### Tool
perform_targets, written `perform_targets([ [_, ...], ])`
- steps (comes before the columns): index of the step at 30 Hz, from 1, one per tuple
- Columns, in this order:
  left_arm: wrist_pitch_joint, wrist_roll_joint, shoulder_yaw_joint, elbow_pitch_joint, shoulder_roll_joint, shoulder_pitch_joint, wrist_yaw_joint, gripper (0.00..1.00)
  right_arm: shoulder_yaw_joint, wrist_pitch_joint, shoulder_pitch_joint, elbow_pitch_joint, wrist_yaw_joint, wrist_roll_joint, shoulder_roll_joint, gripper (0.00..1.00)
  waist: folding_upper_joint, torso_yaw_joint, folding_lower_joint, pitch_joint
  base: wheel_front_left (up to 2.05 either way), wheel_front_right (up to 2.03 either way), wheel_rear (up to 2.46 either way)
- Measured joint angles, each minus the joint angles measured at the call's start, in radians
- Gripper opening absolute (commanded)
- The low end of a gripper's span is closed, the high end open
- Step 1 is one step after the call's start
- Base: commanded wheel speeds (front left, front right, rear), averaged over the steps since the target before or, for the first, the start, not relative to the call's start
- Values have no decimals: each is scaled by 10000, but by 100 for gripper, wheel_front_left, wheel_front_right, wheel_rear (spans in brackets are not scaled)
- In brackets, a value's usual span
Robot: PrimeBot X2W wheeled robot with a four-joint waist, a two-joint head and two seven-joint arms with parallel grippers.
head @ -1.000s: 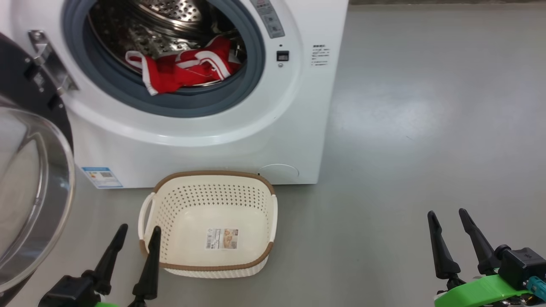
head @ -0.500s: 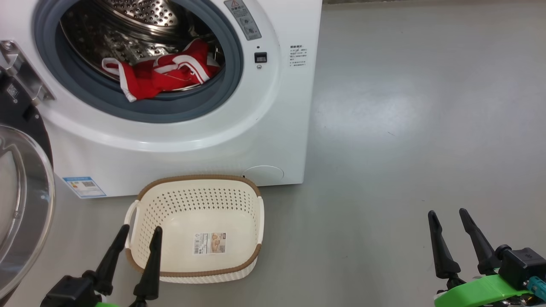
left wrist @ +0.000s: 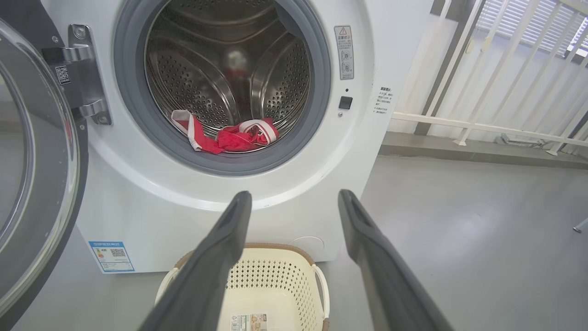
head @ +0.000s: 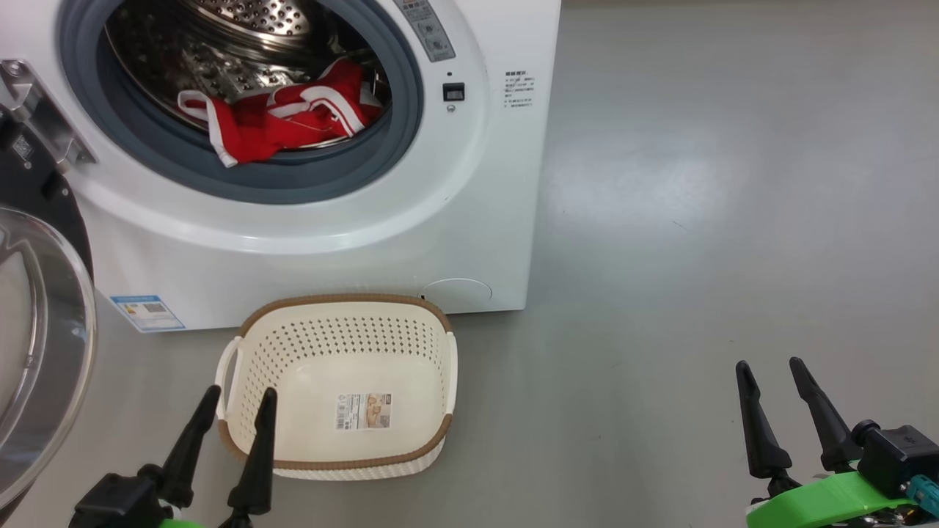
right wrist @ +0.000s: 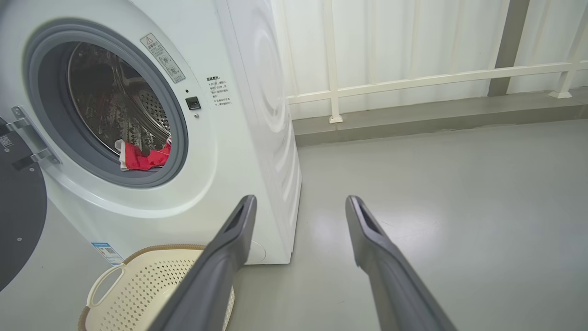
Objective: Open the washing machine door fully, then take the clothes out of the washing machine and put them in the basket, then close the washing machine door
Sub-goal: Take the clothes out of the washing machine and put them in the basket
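Clothes (head: 282,121) lie at the front lip of the drum (head: 242,29) inside the washing machine (head: 330,249), washing machine door (head: 37,330) swung open. Left pincer (head: 241,391) and right pincer (head: 769,363) both spread wide, empty; left hovers at the basket (head: 345,299). Risk: loose grab on soft fabric, garment snags grey ring (head: 308,183), drops beside basket.

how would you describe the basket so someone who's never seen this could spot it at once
Find the big white washing machine. On the grey floor right in front of it sits the basket. It stands out as cream perforated plastic with a brown woven-look rim and a paper label inside.
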Motion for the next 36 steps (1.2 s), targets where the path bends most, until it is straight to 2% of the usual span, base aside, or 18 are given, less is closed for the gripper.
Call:
perform_targets([
  [8,0,-142,31,56,-6,-9,0,100,15,0,-4,-4,0,0,0,100,0,5,-1,112,76,-82,6],
  [23,0,-205,29,180,-4,-188,0,100,56,0,-31,-2,0,0,10,100,0,94,0,256,125,-145,20],
  [36,0,-69,38,222,-65,-214,0,100,127,0,-30,2,0,12,6,100,0,238,0,224,18,-18,0],
])
